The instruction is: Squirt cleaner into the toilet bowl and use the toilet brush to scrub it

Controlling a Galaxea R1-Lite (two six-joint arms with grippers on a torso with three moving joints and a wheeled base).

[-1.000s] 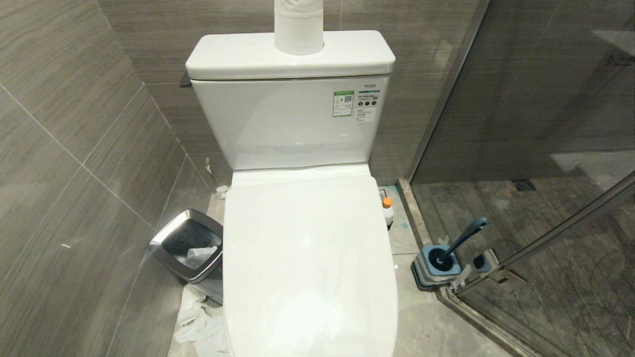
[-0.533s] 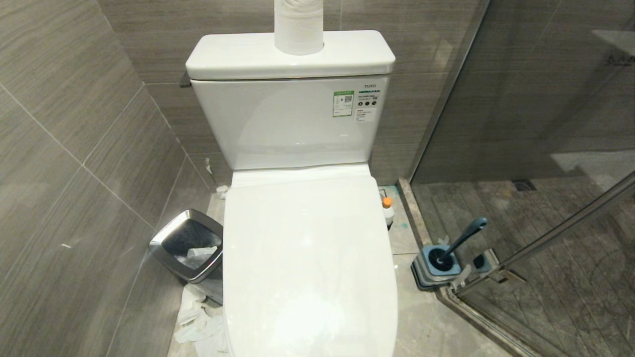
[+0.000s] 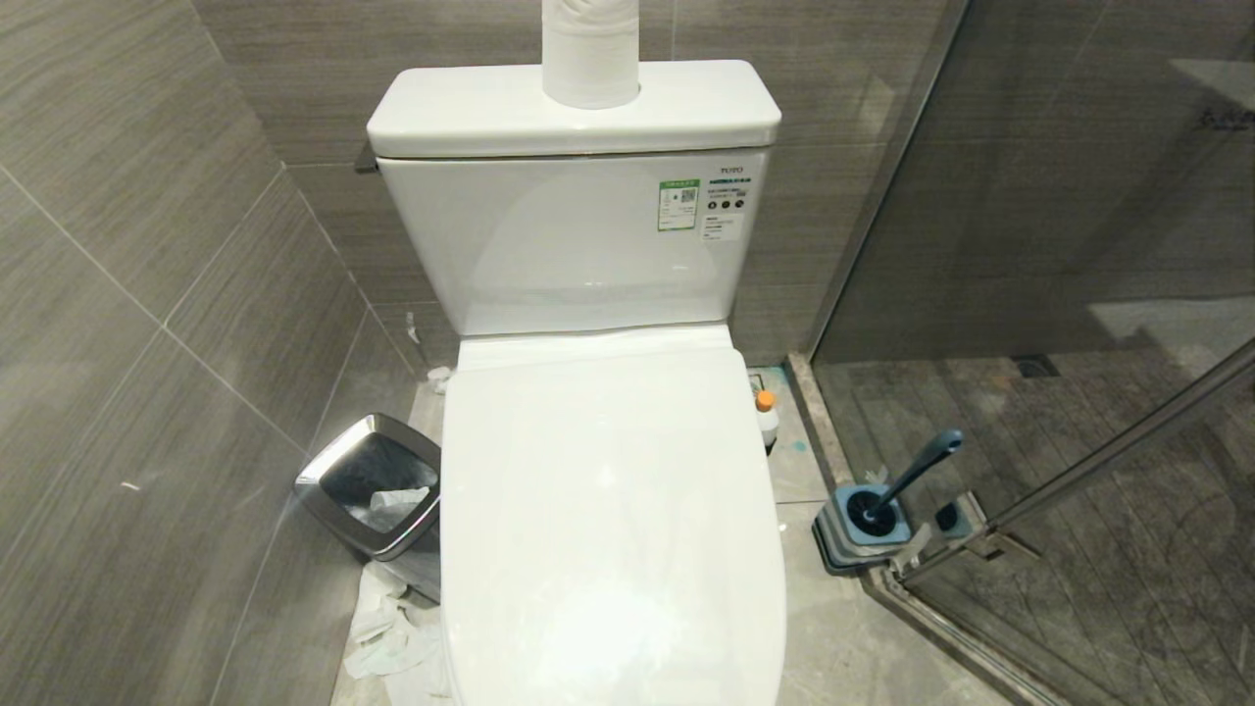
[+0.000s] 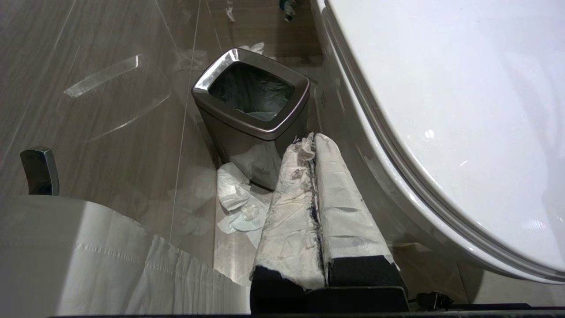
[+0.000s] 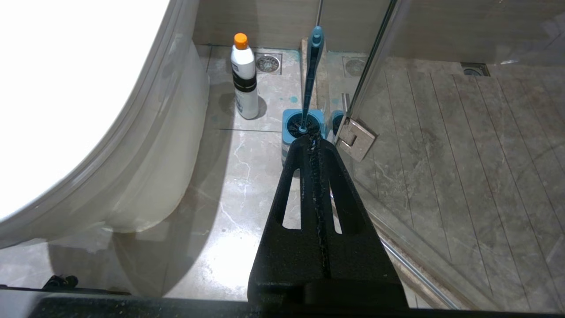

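We see a white toilet with its lid (image 3: 608, 510) shut flat, so the toilet bowl is hidden under it. A roll of toilet paper (image 3: 590, 49) stands on top of the tank (image 3: 574, 108).

The cleaner (image 3: 767, 417) is a small white bottle with an orange cap. It stands upright on the floor, just beside the toilet on our right, near the back wall. The toilet brush (image 3: 907, 480) sits in its square blue holder (image 3: 863, 529) on the floor, farther to our right, next to the glass shower door (image 3: 1079, 294). Its handle leans toward the glass.

On our left, a shiny steel waste bin (image 3: 371, 485) stands close to the toilet. Crumpled white paper (image 3: 392, 637) lies on the floor in front of it.

Our left gripper (image 4: 313, 145) is held back, nearly level, short of the bin. Its fingers are wrapped in white and pressed together, holding nothing. Our right gripper (image 5: 311, 143) is held back, nearly level, on the other side, pointing at the brush holder. Its black fingers are pressed together too, and hold nothing.
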